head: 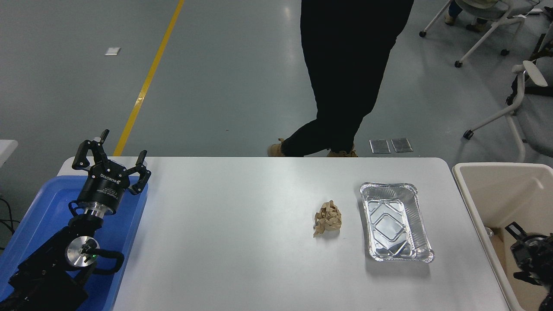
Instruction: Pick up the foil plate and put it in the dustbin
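Head view, one foil plate [396,221], one dustbin [497,185], two tools.

foil plate [395,222]: shiny ribbed metal foil | dustbin [497,190]: smooth beige plastic | surface [233,242]: matt white, smooth

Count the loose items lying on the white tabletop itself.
2. The foil plate sits right of centre, near the dustbin. The crumpled brown paper wad lies just left of the plate, apart from it. Nothing looks hidden.
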`<state>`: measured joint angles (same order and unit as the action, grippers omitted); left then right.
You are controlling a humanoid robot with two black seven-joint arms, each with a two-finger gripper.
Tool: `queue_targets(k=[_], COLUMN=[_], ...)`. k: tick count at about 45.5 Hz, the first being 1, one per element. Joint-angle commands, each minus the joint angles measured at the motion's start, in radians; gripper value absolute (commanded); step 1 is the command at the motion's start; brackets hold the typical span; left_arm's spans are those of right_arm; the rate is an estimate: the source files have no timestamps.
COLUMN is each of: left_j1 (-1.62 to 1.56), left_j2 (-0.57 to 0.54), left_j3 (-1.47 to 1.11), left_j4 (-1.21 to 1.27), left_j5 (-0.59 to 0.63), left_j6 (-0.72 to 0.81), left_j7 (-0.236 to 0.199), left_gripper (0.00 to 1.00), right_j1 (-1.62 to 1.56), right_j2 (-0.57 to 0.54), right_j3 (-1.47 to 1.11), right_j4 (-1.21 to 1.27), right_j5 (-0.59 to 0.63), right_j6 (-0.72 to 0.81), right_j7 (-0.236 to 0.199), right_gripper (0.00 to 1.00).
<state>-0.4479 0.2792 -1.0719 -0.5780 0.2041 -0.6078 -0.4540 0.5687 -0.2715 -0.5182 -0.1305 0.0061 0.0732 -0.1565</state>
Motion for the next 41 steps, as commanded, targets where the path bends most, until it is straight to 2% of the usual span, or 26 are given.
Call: queue_targets(k=[1,41], left_j1=[0.0,0.0], left_j2=[0.001,0.0], left_j3=[0.0,0.0], left_j4=[0.0,0.001], left_j5=[0.0,0.0], left_j6=[0.0,0.0], left_j7=[0.0,0.0], left_gripper=[0.98,0.98], right_j1=[-0.001,0.01], right_j2=[0.003,-0.008], right_j3=[0.0,-0.008], right_j4=[-0.003,0.003], right_j5=[0.0,0.0], right_j6=[-0.003,0.0], right_j7=[0.0,0.0], right_gripper=[0.0,0.0])
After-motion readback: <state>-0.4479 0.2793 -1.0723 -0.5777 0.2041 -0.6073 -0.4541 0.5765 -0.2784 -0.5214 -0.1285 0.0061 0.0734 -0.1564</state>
